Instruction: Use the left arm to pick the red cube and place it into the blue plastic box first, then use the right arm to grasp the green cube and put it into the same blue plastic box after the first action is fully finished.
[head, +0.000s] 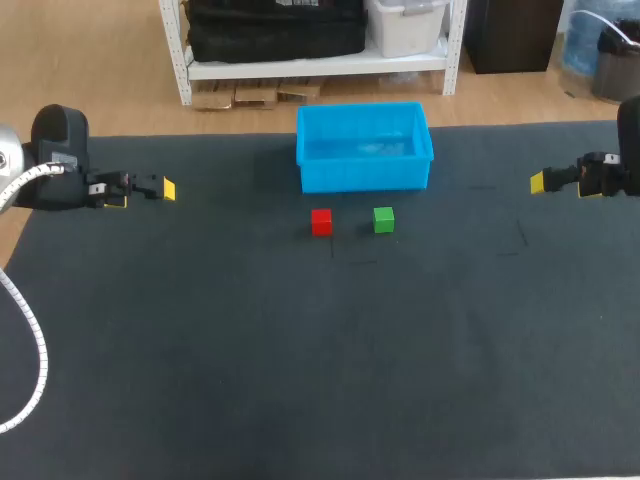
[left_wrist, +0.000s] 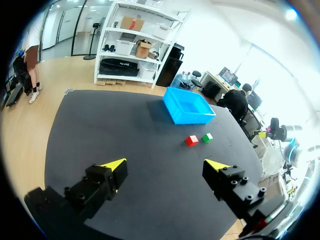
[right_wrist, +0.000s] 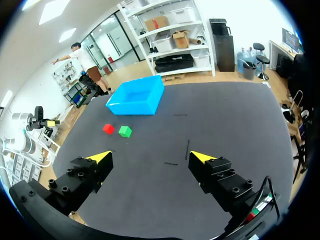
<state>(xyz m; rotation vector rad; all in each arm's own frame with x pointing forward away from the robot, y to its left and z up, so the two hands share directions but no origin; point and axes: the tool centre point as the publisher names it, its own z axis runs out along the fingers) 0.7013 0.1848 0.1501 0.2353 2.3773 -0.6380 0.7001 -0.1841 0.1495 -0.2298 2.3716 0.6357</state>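
While both arms hang at opposite sides of the table (head: 200, 350), the left claw (left_wrist: 166, 165) stands spread wide, its two yellow tips far apart over bare dark mat and gripping no object. The right claw (right_wrist: 150, 156) is spread just as wide, also with only mat between its fingers.

The blue plastic box (left_wrist: 194, 119) sits upright and open-topped well ahead of the left claw, a little off toward the right arm's side. From the right claw it also lies well ahead, off toward the left arm's side. Inside it only its own blue floor and walls show, with a pale sheen on the floor. Both cubes lie outside it on the mat.

The red cube (left_wrist: 191, 141) rests between the left claw and the box, near the box's closest wall but not touching it, and well apart from the claw's tips. The green cube (left_wrist: 207, 137) lies near the red one with a gap between them, on the side toward the right claw.

A few short thin marks (right_wrist: 187, 149) cross the mat just ahead of the right claw, between the lines of its fingers. They are too small to read as writing.
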